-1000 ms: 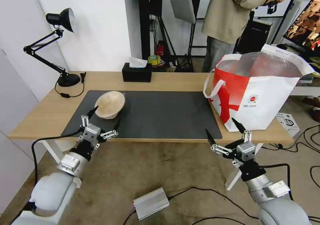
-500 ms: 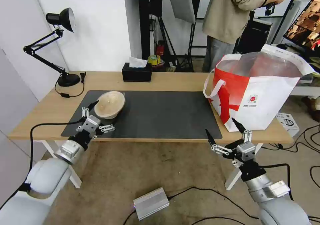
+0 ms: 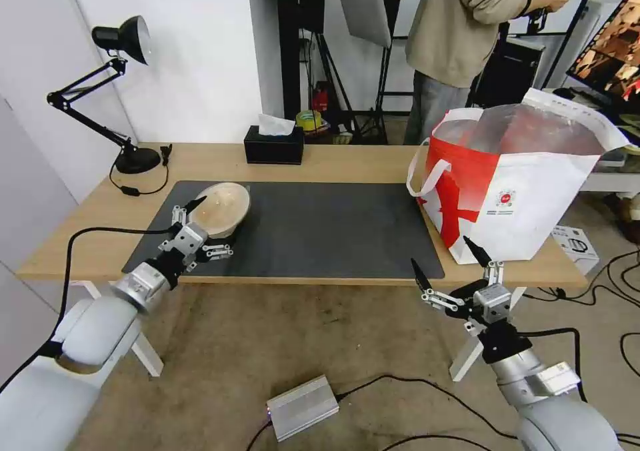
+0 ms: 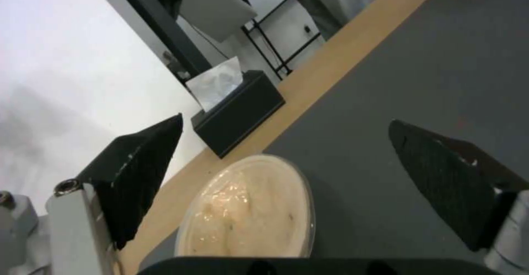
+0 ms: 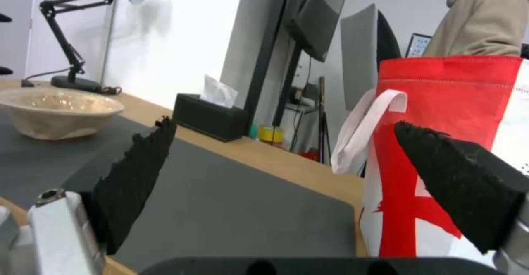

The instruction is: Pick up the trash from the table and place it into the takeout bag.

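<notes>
A beige translucent lidded bowl (image 3: 221, 209) sits upright at the left end of the dark grey mat (image 3: 333, 227) on the light-wood table (image 3: 360, 161). My left gripper (image 3: 215, 227) is open at the bowl's near side, its fingers spread to either side without touching it. In the left wrist view the bowl (image 4: 248, 211) lies just ahead of the open left gripper (image 4: 287, 122). The white-and-red takeout bag (image 3: 533, 197) stands open at the table's right end. Above table height at the front edge near the bag, my right gripper (image 3: 440, 253) is held open and empty. The right wrist view shows the right gripper (image 5: 284, 122), the bag (image 5: 452, 134) and the far-off bowl (image 5: 55, 111).
A black tissue box (image 3: 273, 145) stands at the table's back edge, and a black desk lamp (image 3: 123, 91) at the back left. On the floor lie a silver box (image 3: 303, 407) and cables. Tripod stands crowd the space behind the table.
My left gripper has sunk slightly and moved forward over the mat up to the bowl. The right arm has not moved.
</notes>
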`<state>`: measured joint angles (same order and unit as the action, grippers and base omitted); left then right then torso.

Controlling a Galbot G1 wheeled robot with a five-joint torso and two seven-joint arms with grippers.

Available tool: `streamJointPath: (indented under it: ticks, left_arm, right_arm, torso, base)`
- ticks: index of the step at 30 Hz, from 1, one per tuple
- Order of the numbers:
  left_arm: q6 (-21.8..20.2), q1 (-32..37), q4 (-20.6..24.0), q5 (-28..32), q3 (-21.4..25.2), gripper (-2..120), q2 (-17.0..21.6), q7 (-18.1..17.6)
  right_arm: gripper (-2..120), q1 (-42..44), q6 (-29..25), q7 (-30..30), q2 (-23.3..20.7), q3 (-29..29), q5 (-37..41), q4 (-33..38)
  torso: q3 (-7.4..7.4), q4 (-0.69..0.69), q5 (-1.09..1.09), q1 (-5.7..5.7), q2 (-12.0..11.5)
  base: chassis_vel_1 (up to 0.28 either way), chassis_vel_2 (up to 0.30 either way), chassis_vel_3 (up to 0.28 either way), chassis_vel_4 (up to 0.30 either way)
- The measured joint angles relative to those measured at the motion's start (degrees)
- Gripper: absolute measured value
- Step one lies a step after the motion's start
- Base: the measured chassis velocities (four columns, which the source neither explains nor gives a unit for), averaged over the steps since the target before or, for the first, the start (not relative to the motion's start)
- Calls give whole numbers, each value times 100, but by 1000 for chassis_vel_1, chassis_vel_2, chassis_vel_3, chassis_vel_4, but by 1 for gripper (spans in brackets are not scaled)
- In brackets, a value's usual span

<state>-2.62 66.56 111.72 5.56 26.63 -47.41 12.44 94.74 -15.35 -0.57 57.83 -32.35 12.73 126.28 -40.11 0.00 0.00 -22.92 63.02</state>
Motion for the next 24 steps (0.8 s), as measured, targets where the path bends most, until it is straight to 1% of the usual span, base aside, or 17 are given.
streamJointPath:
  ticks: [6,18,24]
  left_arm:
    - [-26,-101,-170,-68,-147,100,-45,89]
    - [-58,-141,-475,-254,-190,100,-114,186]
    - [-157,-275,-597,-329,-281,100,-113,236]
  right_arm:
    - [100,0,0,0,0,0,0,0]
    - [100,0,0,0,0,0,0,0]
    - [100,0,0,0,0,0,0,0]
  torso:
    - [0,0,0,0,0]
    - [0,0,0,0,0]
    - [1,0,1,0,0]
  base:
    - [0,0,0,0]
    - [0,0,0,0]
    - [0,0,0,0]
